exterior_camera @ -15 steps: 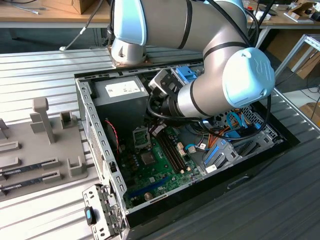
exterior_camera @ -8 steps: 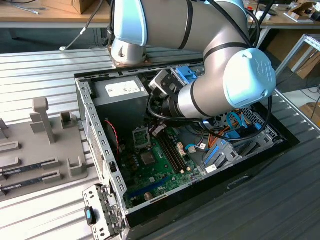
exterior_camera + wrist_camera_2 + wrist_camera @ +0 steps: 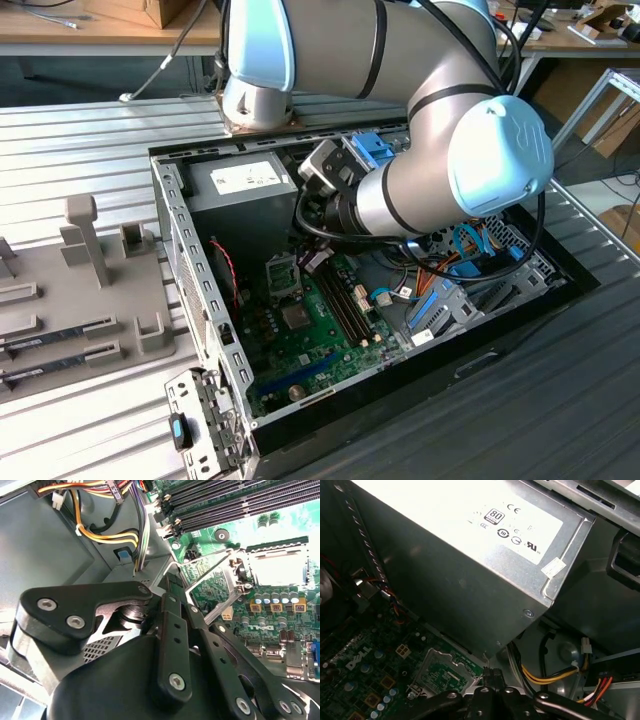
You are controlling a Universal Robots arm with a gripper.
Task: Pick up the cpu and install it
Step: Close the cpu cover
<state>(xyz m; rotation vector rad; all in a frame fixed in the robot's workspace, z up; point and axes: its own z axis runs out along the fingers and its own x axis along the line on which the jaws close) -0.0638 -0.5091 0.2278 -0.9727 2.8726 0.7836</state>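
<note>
My gripper [image 3: 169,580] is shut, fingertips together, with nothing visible between them. It hangs inside the open computer case beside the grey power supply [image 3: 470,555]. In the first wrist view the gripper [image 3: 490,676] sits right at the corner of the raised metal load plate [image 3: 447,672]. The load plate [image 3: 210,587] stands tilted up beside the processor socket [image 3: 277,567]. A pale square washed out by glare lies in that socket and looks like the cpu's metal top. In the exterior view the socket [image 3: 283,272] lies just below the arm's wrist [image 3: 330,185].
Yellow and orange cable bundles [image 3: 105,535] run close to the fingers. Memory slots [image 3: 235,502] lie beyond the socket. The case's metal side wall [image 3: 185,260] stands at the exterior view's left, with a grey parts tray [image 3: 60,300] outside it.
</note>
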